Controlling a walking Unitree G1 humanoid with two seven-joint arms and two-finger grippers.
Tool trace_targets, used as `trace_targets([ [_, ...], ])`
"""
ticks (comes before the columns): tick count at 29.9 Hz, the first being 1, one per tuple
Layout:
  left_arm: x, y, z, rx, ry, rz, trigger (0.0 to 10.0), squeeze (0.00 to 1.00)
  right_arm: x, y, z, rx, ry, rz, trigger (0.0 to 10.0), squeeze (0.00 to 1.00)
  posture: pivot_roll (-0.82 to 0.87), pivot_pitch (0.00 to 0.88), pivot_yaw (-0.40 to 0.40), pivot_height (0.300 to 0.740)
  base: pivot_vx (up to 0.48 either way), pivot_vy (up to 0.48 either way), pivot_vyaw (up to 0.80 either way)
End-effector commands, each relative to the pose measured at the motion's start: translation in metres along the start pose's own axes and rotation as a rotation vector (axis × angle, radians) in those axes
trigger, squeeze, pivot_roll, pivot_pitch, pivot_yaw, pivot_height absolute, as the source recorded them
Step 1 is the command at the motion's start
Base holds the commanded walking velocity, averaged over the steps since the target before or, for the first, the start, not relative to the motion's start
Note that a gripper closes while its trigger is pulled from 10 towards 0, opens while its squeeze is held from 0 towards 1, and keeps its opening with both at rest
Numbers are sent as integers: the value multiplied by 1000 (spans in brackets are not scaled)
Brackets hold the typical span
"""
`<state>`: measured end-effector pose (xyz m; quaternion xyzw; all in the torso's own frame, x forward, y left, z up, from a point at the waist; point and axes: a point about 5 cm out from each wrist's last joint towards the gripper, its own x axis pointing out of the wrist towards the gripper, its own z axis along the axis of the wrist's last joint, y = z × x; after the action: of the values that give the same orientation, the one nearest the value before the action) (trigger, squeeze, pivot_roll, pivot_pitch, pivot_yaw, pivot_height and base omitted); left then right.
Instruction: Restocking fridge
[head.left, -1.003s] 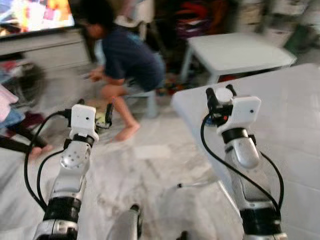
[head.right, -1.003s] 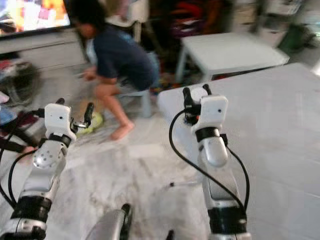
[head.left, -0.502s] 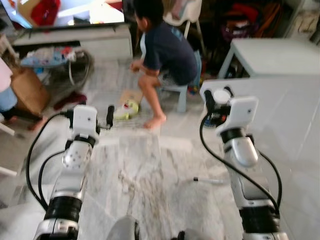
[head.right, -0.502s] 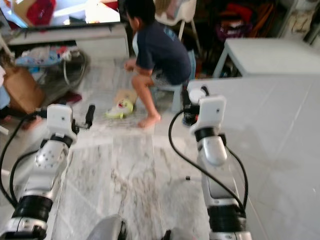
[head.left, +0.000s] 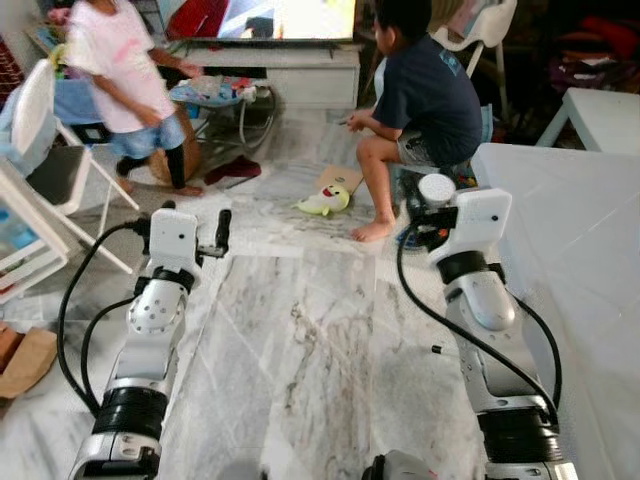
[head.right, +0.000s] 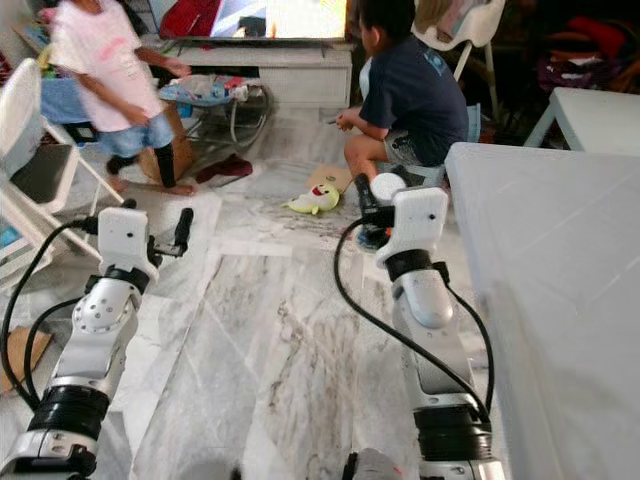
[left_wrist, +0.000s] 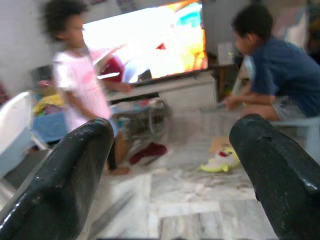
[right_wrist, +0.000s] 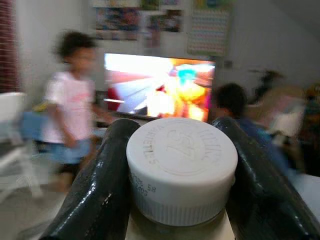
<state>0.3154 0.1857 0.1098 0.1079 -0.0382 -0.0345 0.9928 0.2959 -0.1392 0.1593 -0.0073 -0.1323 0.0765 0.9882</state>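
On the right, my right gripper (right_wrist: 180, 200) pinches a white-capped jar (right_wrist: 181, 167); left gripper (left_wrist: 170, 170) spread, empty. I'd carry level, clear of the people (head.left: 425, 95).

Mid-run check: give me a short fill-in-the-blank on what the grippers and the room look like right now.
1. The right gripper is shut on a bottle with a ____ cap.
2. The left gripper is open and holds ____.
3. The yellow plush toy lies on the ____.
4. The person in the dark blue shirt is ____ near the toy, while the person in the pink shirt stands.

Missing words: white; nothing; floor; sitting
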Motion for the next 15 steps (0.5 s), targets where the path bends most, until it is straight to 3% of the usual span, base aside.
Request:
trace_targets([
  [1, -1, 5, -1, 22, -4, 16, 10000, 0, 5, 10, 12, 6, -60, 49, 10000, 0, -32, 0, -18, 740, 0, 480, 800],
  [4, -2, 4, 0, 21, -23, 4, 10000, 0, 4, 10, 11, 19, -56, 55, 10000, 0, -34, 0, -20, 740, 0, 475, 571],
  [15, -2, 0, -5, 25, 8, -13, 10000, 0, 1, 11, 10, 19, -50, 78, 10000, 0, -40, 0, -25, 740, 315, 362, 0],
])
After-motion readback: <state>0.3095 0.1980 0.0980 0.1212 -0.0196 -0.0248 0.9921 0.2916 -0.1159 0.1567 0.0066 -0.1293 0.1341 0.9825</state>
